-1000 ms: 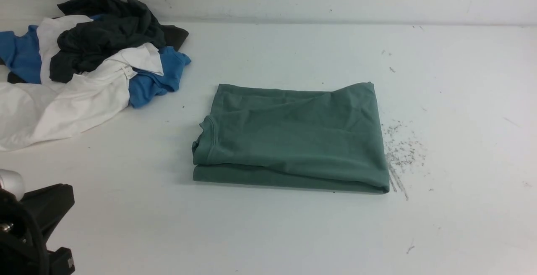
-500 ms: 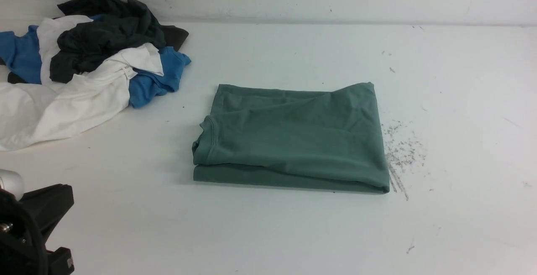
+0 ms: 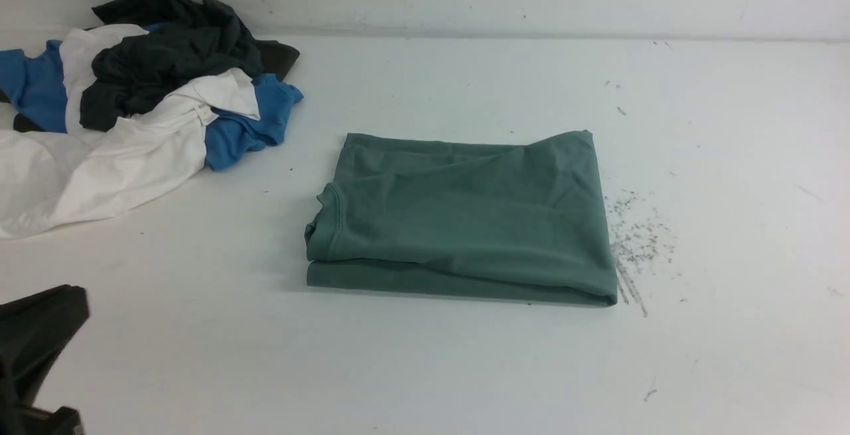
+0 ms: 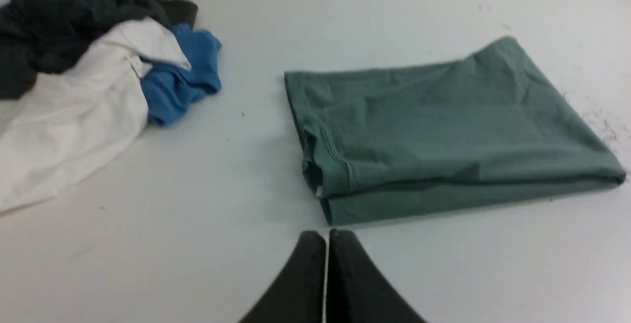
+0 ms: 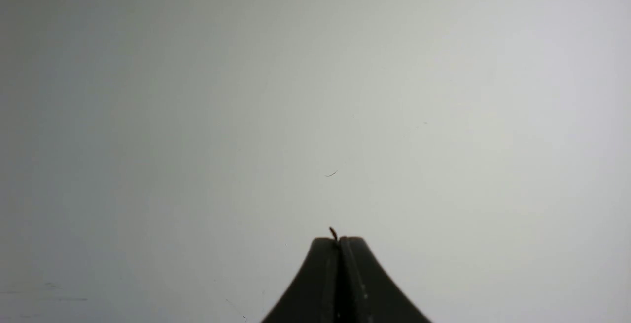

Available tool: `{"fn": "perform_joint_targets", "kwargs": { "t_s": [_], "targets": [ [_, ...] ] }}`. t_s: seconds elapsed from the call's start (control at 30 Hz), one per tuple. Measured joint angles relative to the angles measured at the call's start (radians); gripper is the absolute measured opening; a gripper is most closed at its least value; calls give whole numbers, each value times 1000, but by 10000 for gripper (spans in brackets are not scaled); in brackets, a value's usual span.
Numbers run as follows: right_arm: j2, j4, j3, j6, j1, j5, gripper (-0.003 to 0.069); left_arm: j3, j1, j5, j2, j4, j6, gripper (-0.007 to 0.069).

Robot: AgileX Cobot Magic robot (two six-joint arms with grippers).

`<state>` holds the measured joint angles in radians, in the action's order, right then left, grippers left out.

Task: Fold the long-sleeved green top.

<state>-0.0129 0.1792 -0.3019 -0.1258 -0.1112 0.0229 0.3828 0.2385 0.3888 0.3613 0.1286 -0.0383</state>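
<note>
The green long-sleeved top (image 3: 465,219) lies folded into a flat rectangle in the middle of the white table, its crew neck at the left edge. The left wrist view shows the same folded top (image 4: 443,125) ahead of my left gripper (image 4: 327,236), whose jaws are pressed together, empty, a short way off the top's near corner. In the front view only part of the left arm (image 3: 33,348) shows at the lower left. My right gripper (image 5: 339,240) is shut and points at the bare white wall, holding nothing; the right arm is out of the front view.
A heap of clothes (image 3: 133,103) in white, bright blue and dark charcoal lies at the table's back left, also seen as a heap (image 4: 88,76) in the left wrist view. Dark specks and scuff marks (image 3: 634,242) dot the table just right of the top.
The left arm has drawn back toward the lower left corner of the front view; less of it shows. The folded top and the heap have not moved.
</note>
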Motion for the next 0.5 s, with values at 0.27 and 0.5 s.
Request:
{"fn": "perform_joint_targets", "kwargs": {
  "t_s": [0.27,0.5],
  "targets": [
    [0,0,0,0,0,-2,-15,-261,-215,-13,-301,-66,-7,-4],
    [0,-2,1,0,0,-3,-15,-403,-229,-16,-372,-99,-12,-4]
  ]
}}
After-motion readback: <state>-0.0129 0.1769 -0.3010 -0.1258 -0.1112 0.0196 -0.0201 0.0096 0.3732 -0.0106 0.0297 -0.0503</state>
